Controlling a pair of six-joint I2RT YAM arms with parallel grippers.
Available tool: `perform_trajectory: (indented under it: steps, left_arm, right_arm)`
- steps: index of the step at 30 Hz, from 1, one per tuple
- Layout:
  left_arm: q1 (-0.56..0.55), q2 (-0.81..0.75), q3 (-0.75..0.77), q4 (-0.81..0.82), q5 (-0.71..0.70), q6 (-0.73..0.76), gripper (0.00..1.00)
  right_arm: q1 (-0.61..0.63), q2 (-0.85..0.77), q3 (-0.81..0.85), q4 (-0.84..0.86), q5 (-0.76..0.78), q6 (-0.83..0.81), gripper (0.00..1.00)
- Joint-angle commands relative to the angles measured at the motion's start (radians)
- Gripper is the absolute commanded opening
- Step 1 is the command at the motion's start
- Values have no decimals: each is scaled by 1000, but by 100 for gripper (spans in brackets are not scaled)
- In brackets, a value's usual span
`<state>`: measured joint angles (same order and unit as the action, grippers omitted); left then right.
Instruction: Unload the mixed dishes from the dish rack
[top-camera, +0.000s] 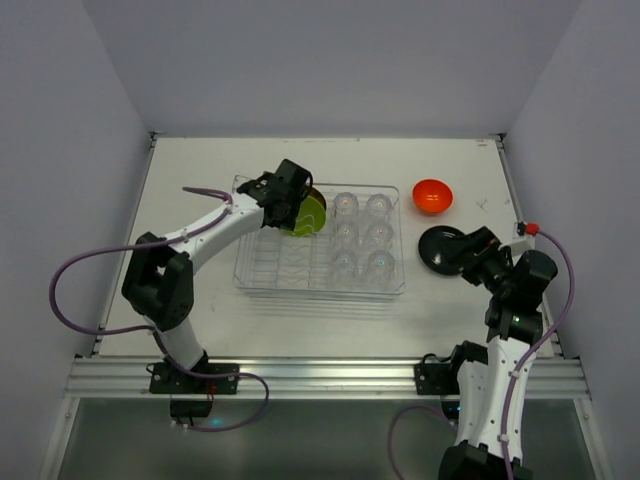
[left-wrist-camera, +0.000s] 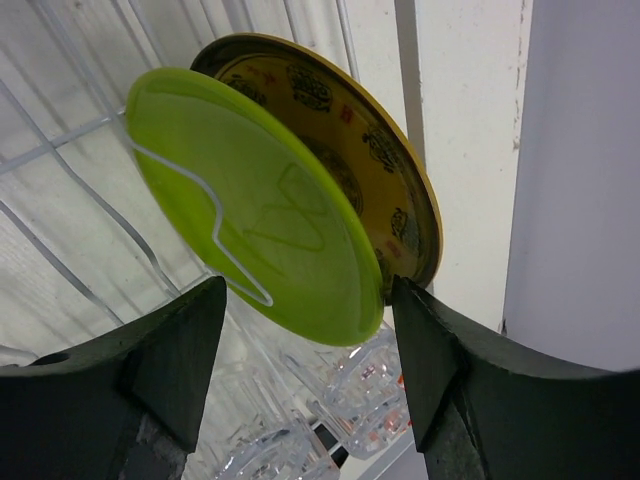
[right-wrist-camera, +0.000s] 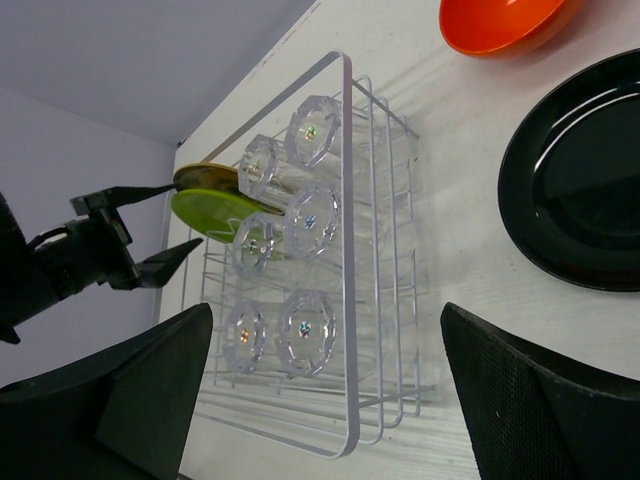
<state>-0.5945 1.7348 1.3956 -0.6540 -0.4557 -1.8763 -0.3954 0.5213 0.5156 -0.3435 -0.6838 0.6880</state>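
Top external view: the small orange bowl and the round black plate lie on the white bench to the right of the large white wire dish rack, so those two look unloaded. Inside the rack stand the lime-green round plate, the olive plate with a yellow pattern just behind it, and six small clear glass cups in the right half. By that count, most of the job is left.

The left pincer reaches into the rack with its jaws apart, one on either side of the lime-green plate's edge. No firm grip shows. The right pincer hangs wide open and empty over the bench, near the black plate.
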Motion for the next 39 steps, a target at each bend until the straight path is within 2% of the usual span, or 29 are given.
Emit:
perform_trajectory:
  steps: [1,6,9,10,15,16,17,24,39]
  left_arm:
    - [7,29,51,-33,-83,-40,70]
    - [4,45,54,-53,-72,-58,64]
    - [-1,40,66,-59,-81,-57,54]
    - [-4,37,66,-59,-87,-61,46]
    - [-14,23,66,-61,-100,-92,34]
    - [-14,22,65,-59,-97,-93,22]
    - [-14,20,65,-59,-95,-93,17]
    - [-17,-4,51,-33,-98,-86,0]
    - [-140,-155,-13,-18,-279,-216,0]
  right_arm:
    - [3,-9,3,46,-52,18,97]
    - [4,-27,-8,51,-62,19,96]
    - [3,-44,-19,52,-40,10,96]
    - [4,-46,-19,52,-39,8,96]
    - [4,-37,-8,58,-62,5,96]
    - [3,-34,-8,57,-62,1,96]
    - [3,-32,-5,55,-59,-7,96]
    - [4,-23,0,58,-71,-4,96]
    - [7,2,15,57,-79,-10,96]
